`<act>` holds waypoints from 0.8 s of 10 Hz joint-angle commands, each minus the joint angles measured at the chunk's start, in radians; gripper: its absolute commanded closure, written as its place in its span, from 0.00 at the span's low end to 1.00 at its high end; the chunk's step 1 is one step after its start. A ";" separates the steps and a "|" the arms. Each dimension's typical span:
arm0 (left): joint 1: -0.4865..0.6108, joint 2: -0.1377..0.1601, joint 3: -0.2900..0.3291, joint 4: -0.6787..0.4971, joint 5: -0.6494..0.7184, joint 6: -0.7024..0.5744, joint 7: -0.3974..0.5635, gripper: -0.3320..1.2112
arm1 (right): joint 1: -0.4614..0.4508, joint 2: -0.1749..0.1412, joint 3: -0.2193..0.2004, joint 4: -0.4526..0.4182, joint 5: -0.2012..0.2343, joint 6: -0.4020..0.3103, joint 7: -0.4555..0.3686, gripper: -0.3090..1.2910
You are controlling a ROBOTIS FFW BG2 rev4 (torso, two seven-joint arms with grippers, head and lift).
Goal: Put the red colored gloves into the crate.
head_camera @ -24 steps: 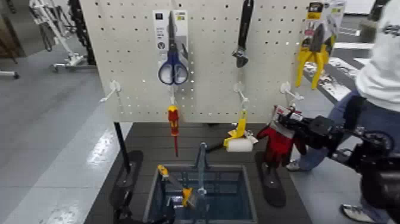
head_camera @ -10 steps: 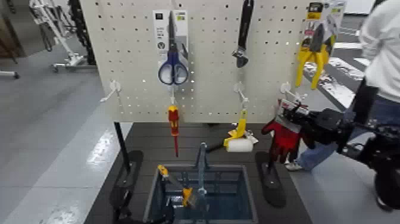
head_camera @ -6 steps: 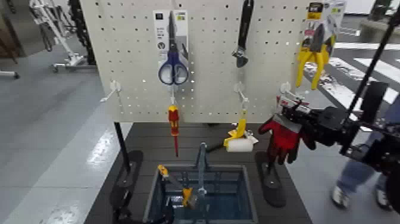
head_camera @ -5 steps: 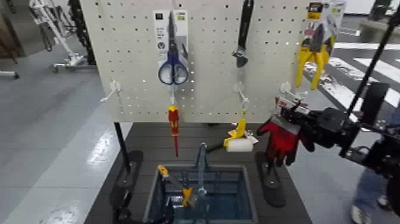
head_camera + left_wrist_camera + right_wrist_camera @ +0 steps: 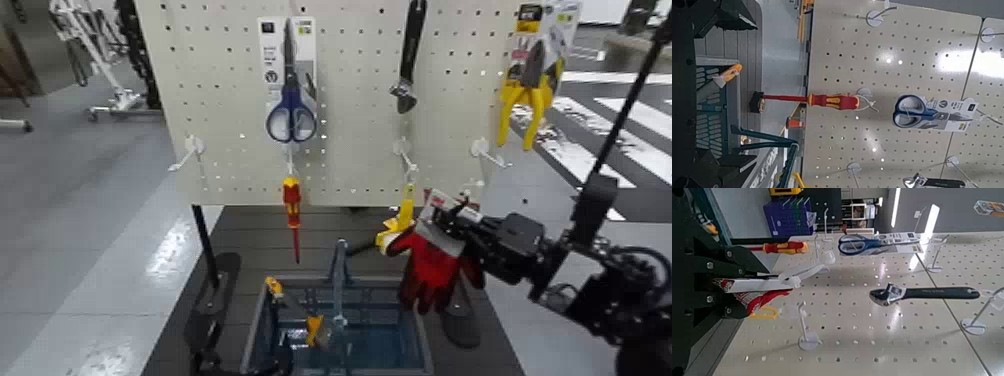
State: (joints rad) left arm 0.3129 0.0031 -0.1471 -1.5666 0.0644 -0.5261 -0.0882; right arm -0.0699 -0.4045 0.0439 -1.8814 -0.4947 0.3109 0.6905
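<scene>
The red gloves (image 5: 430, 266) with black fingertips and a white-and-red tag hang from my right gripper (image 5: 464, 230), which is shut on the tag end. They hang in the air over the right rim of the grey-blue crate (image 5: 256, 318), below the pegboard. In the right wrist view the fingers (image 5: 711, 266) pinch the white tag and red glove (image 5: 754, 290). The crate also shows in the left wrist view (image 5: 709, 102). My left arm is low beside the crate; only dark parts of it show at the edge of its wrist view.
The pegboard (image 5: 220, 90) holds blue scissors (image 5: 290, 105), a red-and-yellow screwdriver (image 5: 291, 205), a black wrench (image 5: 408, 60) and yellow pliers (image 5: 528, 95). A yellow-handled roller (image 5: 400, 235) hangs from a lower hook of the pegboard. An orange-handled tool (image 5: 295, 310) lies in the crate. Black stand feet (image 5: 215, 295) flank it.
My right gripper has carried the gloves left and slightly up, from beside the pegboard's right hook to above the crate's right edge. The person at the right has left the view.
</scene>
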 commanded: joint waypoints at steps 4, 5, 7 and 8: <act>-0.002 -0.092 -0.016 0.002 0.002 0.000 0.021 0.29 | 0.041 0.046 0.139 0.111 -0.105 -0.061 -0.009 0.93; -0.003 -0.092 -0.017 0.002 0.002 0.003 0.022 0.29 | 0.036 0.055 0.171 0.157 -0.120 -0.085 -0.006 0.93; -0.003 -0.090 -0.019 0.002 0.003 0.005 0.022 0.29 | 0.004 0.072 0.231 0.262 -0.117 -0.138 0.014 0.93; -0.003 -0.090 -0.019 0.002 0.003 0.005 0.022 0.29 | -0.014 0.070 0.258 0.301 -0.119 -0.157 0.023 0.93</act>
State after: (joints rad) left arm 0.3098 0.0031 -0.1655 -1.5646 0.0675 -0.5215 -0.0659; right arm -0.0734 -0.3333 0.2855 -1.6040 -0.6124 0.1662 0.7127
